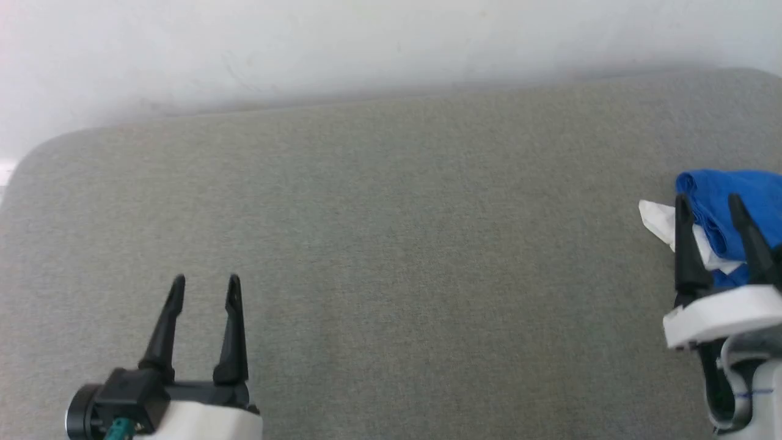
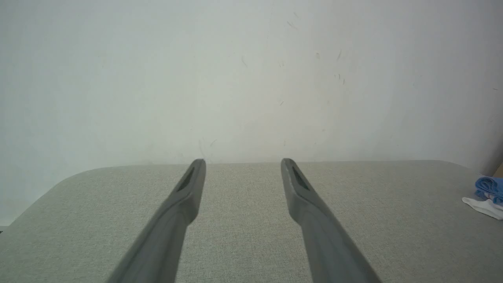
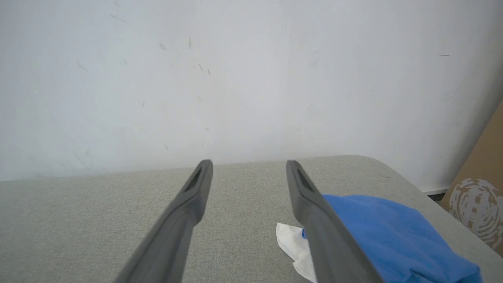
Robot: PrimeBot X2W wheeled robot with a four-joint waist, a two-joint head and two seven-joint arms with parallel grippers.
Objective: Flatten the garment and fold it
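Note:
The garment (image 1: 736,201) lies crumpled at the far right of the grey padded table (image 1: 391,244), royal blue with a white sleeve poking out to its left; its lettering is hidden. In the right wrist view the garment (image 3: 385,232) sits just right of my fingers, and in the left wrist view the garment (image 2: 487,194) is small at the right edge. My right gripper (image 1: 710,206) stands open in front of the heap, holding nothing. At the lower left my left gripper (image 1: 205,286) is open over bare table, far from the cloth.
A white wall (image 1: 366,43) runs close behind the table's far edge. A brown cardboard box (image 3: 481,196) stands beyond the table's right end. The table's corners are rounded.

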